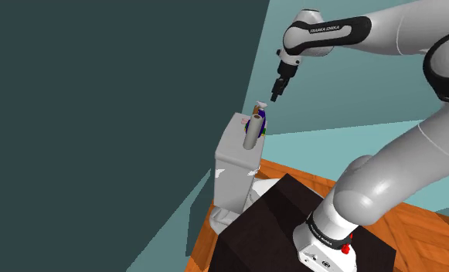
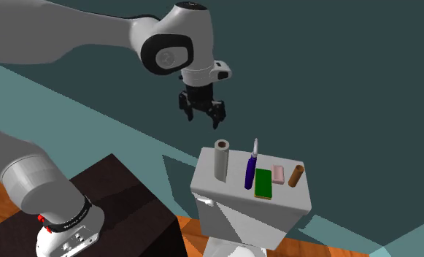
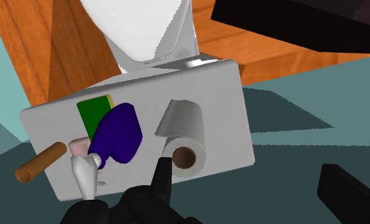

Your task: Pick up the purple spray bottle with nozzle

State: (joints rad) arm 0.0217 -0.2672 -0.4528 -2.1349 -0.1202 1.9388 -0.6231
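The purple spray bottle [image 2: 249, 171] stands upright on the grey toilet tank lid [image 2: 225, 193], its white nozzle [image 2: 255, 148] on top. Seen through the wrist view, the bottle [image 3: 118, 132] is a purple body with the nozzle [image 3: 85, 172] nearest the camera. My black gripper [image 2: 201, 117] hangs open well above the tank, up and toward the second exterior view's left of the bottle, with nothing between its fingers. In the shoulder view the gripper [image 1: 277, 96] is just above and right of the bottle [image 1: 259, 117]. The wrist view shows the gripper [image 3: 247, 170] offset past the roll from the bottle.
A grey paper roll [image 2: 221, 159] stands close beside the bottle. A green sponge [image 2: 263, 182], a pink bar [image 2: 278, 174] and a brown cylinder [image 2: 296, 175] lie on the lid past it. The dark stand [image 1: 292, 224] sits on a wooden floor [image 3: 43, 44].
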